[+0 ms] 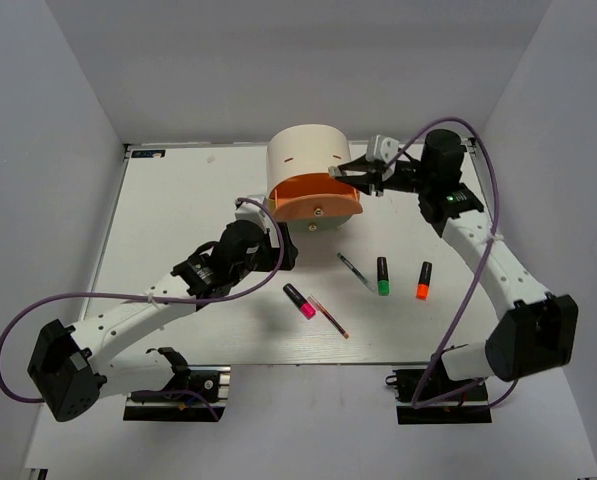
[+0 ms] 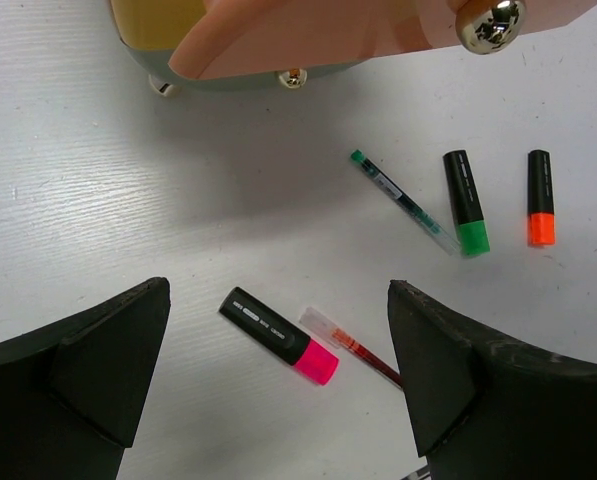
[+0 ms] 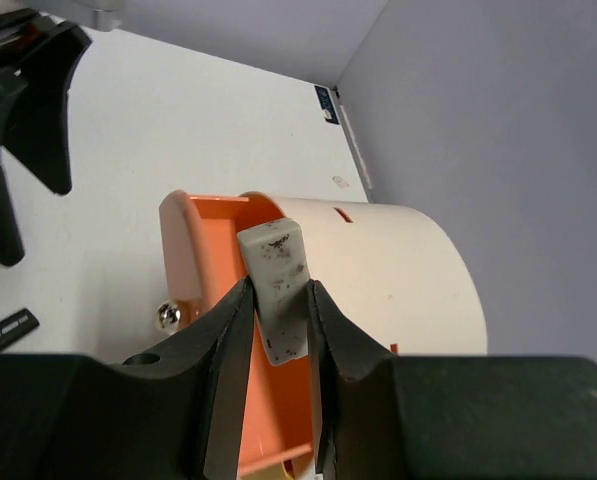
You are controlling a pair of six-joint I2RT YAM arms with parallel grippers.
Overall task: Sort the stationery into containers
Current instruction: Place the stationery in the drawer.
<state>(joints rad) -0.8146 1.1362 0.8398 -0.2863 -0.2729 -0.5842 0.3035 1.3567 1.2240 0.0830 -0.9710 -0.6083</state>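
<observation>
A dirty grey eraser (image 3: 276, 270) is pinched upright in my right gripper (image 3: 275, 300), which is shut on it just over the pulled-out orange drawer (image 3: 203, 260) of the cream cabinet (image 1: 306, 150). From above, the right gripper (image 1: 353, 172) sits at the drawer's right rim. My left gripper (image 1: 273, 240) hangs open in front of the cabinet, above the pink highlighter (image 2: 278, 335) and the red pen (image 2: 356, 346). Further right on the table lie the dark pen (image 2: 403, 200), the green highlighter (image 2: 466, 200) and the orange highlighter (image 2: 540, 197).
The orange drawer (image 1: 316, 195) sticks out toward the arms, its round knob (image 2: 490, 22) facing front. Below it the grey-green drawer (image 2: 153, 20) shows, with small knobs (image 2: 293, 77) underneath. Grey walls close in the white table (image 1: 178, 200) on three sides.
</observation>
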